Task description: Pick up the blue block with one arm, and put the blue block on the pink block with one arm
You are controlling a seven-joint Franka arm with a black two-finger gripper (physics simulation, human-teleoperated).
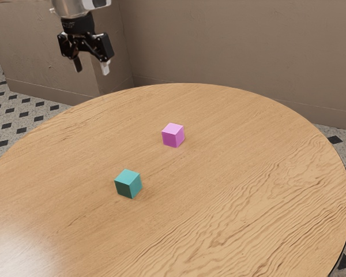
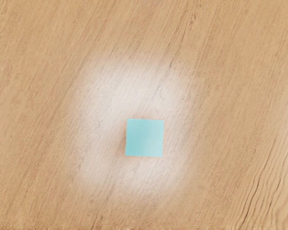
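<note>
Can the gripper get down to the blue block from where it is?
Probably yes: the gripper hangs open above the table, and the blue block sits alone, well apart from the pink block.

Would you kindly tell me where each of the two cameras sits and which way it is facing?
Exterior view: raised at the arm's side, looking down across the round table at the blue block and pink block; the open hand hangs at the exterior view's upper left.
Wrist view: on the hand, facing straight down at the blue block's top face.
Shared: the blue block and the table's wood.
</note>
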